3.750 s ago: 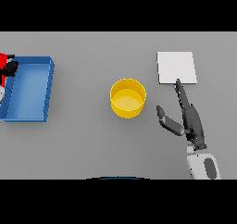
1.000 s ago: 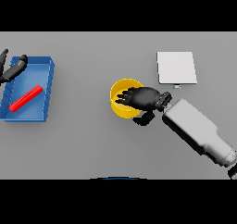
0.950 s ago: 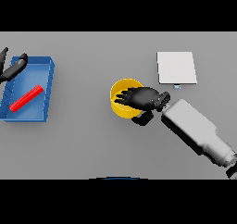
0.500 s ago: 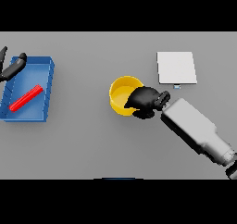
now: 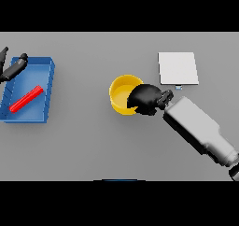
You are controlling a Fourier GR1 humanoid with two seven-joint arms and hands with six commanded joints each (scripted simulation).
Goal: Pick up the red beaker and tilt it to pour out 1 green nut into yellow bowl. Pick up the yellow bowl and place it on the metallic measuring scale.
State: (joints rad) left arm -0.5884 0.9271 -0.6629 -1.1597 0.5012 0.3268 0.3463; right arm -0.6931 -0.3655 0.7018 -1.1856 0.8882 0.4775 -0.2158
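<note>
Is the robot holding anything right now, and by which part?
Its right hand has its fingers curled over the right side of the yellow bowl's rim. The left hand holds nothing.

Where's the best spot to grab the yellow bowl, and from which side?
Probably the yellow bowl by its right rim, coming from the right. It stands upright with its mouth open, so fingers can hook over the wall there, where the right hand already curls.
</note>
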